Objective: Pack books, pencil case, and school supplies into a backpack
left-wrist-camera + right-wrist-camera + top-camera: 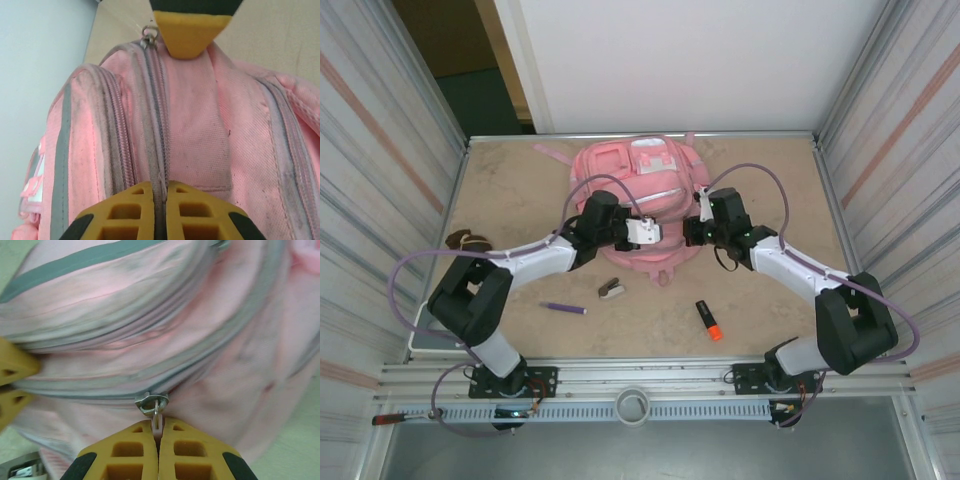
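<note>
Robot lab cell: corrugated panel walls [380, 150], aluminium rails [650, 385].

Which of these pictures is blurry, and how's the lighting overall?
Right wrist view: the backpack fabric is smeared, only the zipper pull pinched in the right gripper looks sharp. Left wrist view: weave and stitching crisp. Top view: soft even light, faint shadows, side walls splay outward.

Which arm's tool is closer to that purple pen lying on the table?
Left. The left tool pinches the backpack, beyond and right of the purple pen; the right tool clamps the zip pull farther right.
</note>
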Controlling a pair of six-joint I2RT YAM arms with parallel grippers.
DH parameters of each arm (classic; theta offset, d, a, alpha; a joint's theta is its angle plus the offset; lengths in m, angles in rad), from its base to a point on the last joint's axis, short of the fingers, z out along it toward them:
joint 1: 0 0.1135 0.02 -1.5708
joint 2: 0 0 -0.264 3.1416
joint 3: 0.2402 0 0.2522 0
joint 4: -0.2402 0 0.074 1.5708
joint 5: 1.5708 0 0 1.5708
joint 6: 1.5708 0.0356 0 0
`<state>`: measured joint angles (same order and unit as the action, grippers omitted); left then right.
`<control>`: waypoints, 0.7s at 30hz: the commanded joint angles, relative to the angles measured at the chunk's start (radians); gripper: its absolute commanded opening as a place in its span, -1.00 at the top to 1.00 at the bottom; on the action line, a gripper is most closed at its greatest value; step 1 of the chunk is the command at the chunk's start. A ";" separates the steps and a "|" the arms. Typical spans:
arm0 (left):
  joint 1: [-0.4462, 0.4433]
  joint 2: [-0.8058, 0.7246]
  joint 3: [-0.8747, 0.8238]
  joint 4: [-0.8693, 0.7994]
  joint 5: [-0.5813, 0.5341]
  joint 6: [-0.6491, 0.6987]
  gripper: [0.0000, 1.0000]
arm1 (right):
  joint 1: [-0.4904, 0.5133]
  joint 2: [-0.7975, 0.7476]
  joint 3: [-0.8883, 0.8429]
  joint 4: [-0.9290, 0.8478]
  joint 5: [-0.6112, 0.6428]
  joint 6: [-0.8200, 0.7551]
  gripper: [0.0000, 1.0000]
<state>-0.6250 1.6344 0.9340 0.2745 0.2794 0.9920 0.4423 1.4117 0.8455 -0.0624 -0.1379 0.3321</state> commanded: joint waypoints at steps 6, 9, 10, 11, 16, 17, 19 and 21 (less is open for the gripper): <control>0.140 -0.125 -0.091 0.097 0.186 -0.118 1.00 | -0.120 0.072 0.105 -0.158 0.144 -0.010 1.00; 0.194 -0.139 -0.124 0.158 0.303 -0.194 1.00 | -0.156 0.109 0.135 -0.178 0.109 -0.018 1.00; 0.199 -0.134 -0.123 0.161 0.308 -0.200 1.00 | -0.161 0.115 0.141 -0.176 0.092 -0.018 1.00; 0.200 -0.125 -0.118 0.151 0.302 -0.194 1.00 | -0.162 0.116 0.141 -0.165 0.071 -0.022 1.00; 0.200 -0.093 -0.083 0.097 0.275 -0.186 0.94 | -0.160 0.097 0.132 -0.114 -0.036 -0.023 1.00; 0.198 -0.095 -0.083 0.096 0.273 -0.192 0.88 | -0.159 0.091 0.128 -0.105 -0.052 -0.022 1.00; 0.191 -0.104 -0.074 0.080 0.267 -0.203 0.55 | -0.155 0.077 0.119 -0.090 -0.082 -0.023 1.00; 0.162 -0.118 -0.061 0.047 0.225 -0.190 0.24 | -0.145 0.057 0.109 -0.080 -0.101 -0.022 1.00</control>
<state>-0.4652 1.5700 0.8330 0.3485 0.5541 0.8242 0.3256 1.5120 0.9657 -0.1471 -0.2848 0.3061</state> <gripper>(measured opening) 0.327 0.044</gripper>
